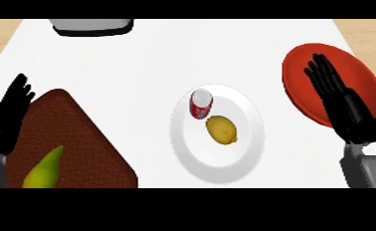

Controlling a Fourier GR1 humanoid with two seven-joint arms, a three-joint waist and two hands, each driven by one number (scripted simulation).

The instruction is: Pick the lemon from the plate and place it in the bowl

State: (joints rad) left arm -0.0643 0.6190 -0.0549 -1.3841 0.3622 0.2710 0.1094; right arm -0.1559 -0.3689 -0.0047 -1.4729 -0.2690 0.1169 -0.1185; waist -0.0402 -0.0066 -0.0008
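A yellow lemon (pixel 222 129) lies near the middle of a white plate (pixel 242 160) in the centre of the counter. A red can (pixel 200 103) lies on the same plate just behind the lemon. A red bowl (pixel 297 70) sits at the right edge. My right hand (pixel 339 95) hovers over the bowl, open, fingers straight and pointing away; it is well to the right of the lemon and holds nothing. My left hand (pixel 15 108) rests at the left edge, open, fingers up.
A brown woven mat (pixel 81 145) at the lower left carries a yellow-green pear-like fruit (pixel 44 171). A grey and black appliance (pixel 92 26) stands at the counter's far edge. Wooden floor shows past the counter's corners.
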